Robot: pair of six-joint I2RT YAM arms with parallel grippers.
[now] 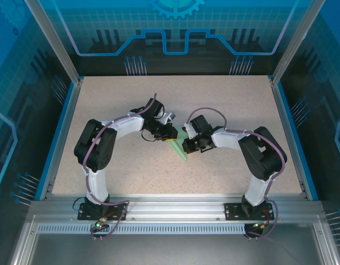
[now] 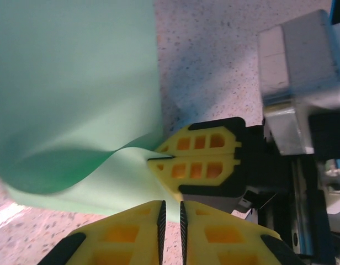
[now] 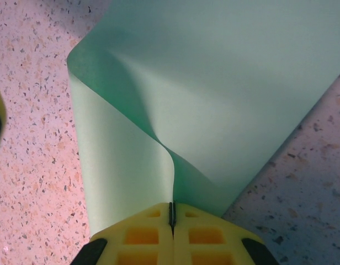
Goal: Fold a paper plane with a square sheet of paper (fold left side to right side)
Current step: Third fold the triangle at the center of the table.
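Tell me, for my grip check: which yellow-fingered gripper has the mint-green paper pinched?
The right gripper, fingers shut on the pale mint-green paper sheet; the left gripper shows a gap.

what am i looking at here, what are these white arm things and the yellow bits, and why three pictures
These are two white robot arms bolted to the near edge of a speckled table. One picture looks down from above; the other two come from small cameras on each wrist, so the yellow pieces at the bottom are that arm's own fingers. Between the arms lies a thin pale mint-green sheet of paper, partly lifted and curved. The right claw is shut on the paper's edge, seen up close in its wrist camera. The left claw shows a narrow gap between its fingers; whether it grips the paper is unclear.
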